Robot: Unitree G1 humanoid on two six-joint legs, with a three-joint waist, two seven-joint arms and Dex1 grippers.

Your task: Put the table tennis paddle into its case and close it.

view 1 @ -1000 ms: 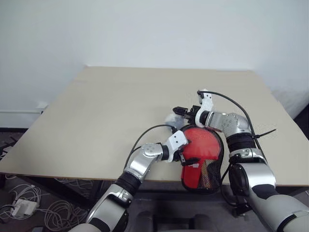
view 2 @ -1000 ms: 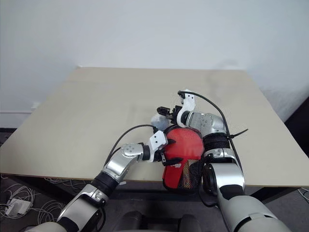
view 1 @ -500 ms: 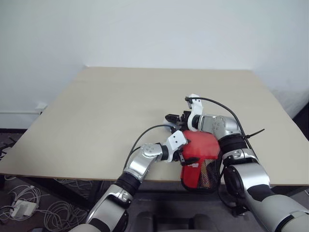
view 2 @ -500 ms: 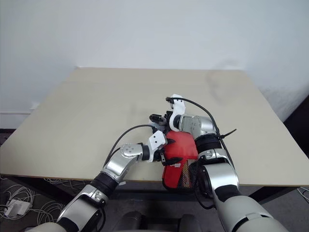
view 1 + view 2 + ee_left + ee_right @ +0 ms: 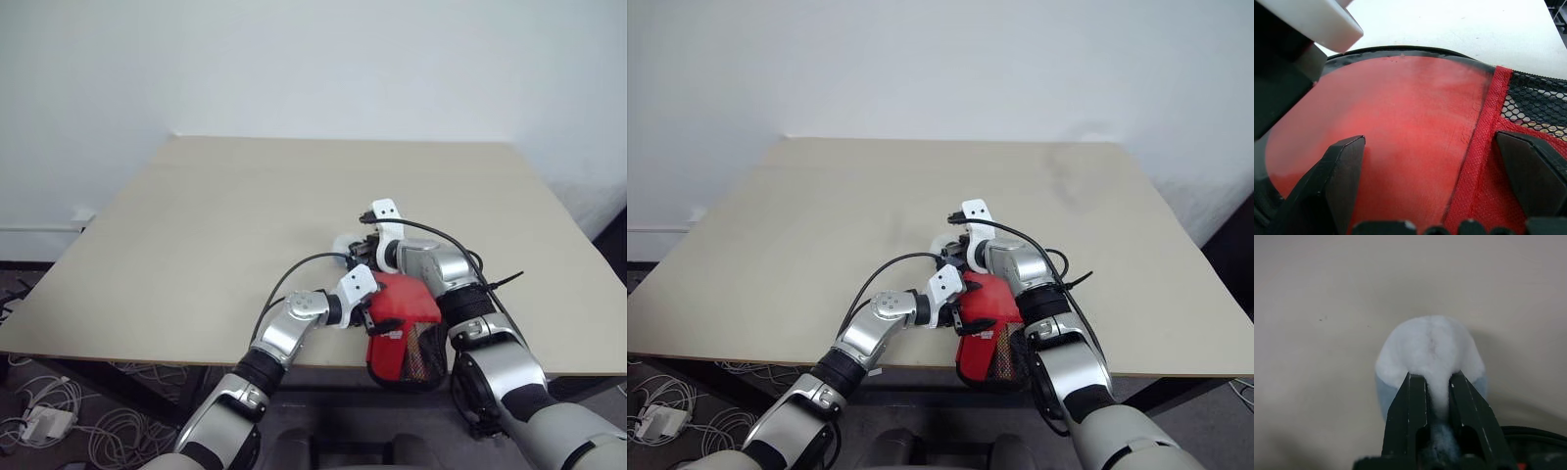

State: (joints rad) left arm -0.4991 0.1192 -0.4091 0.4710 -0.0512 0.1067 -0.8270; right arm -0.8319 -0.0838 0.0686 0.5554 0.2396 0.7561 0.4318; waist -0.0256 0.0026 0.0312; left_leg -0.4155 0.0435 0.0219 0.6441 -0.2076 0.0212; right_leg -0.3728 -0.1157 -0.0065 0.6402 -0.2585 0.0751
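The case [image 5: 404, 328] (red panel, black mesh) lies under wide left jaws; right jaws pinch white fluff [image 5: 1429, 348].

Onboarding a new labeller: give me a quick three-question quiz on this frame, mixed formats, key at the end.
1. True or false: the right gripper has its jaws shut on the case.
2. Multiple choice: where does the case lie? A) mid-table B) at the table's near edge, partly overhanging C) on the floor.
3. Fill in: the left gripper's jaws are ____ over the case's red panel.

Key:
1. False; they pinch the white fluffy ball beside the case.
2. B
3. open
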